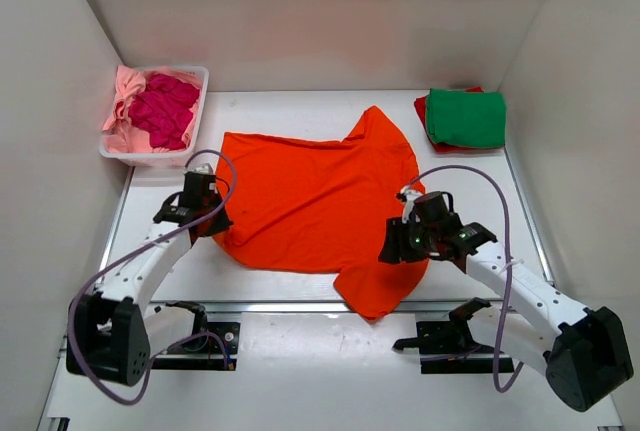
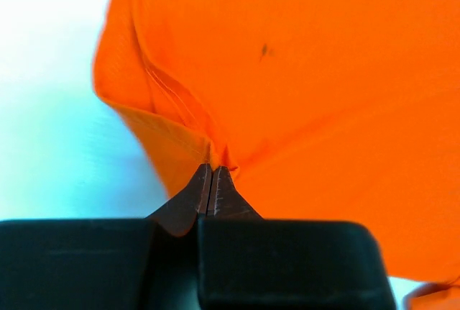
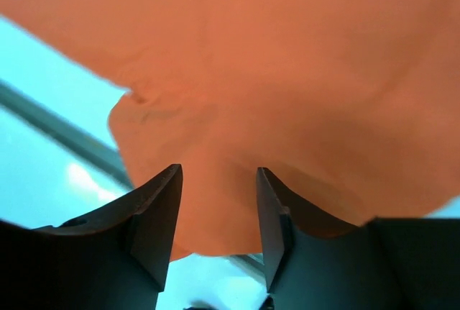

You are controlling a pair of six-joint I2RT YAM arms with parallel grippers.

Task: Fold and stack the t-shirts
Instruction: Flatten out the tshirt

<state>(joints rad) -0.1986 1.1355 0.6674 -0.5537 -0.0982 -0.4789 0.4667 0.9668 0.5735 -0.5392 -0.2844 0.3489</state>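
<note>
Orange t-shirt: bright, plain, spread rumpled across the middle of the counter, one corner reaching the near edge. Left end effector: arm stretched low to the shirt's left edge, jaws together, pinching a fold of its hem. Right end effector: lowered at the shirt's right edge, jaws apart over the cloth.

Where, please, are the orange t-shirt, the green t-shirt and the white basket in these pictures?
orange t-shirt (image 1: 310,201): top view, middle of its body.
green t-shirt (image 1: 466,118): top view, centre of its folded top.
white basket (image 1: 150,158): top view, near wall.
</note>
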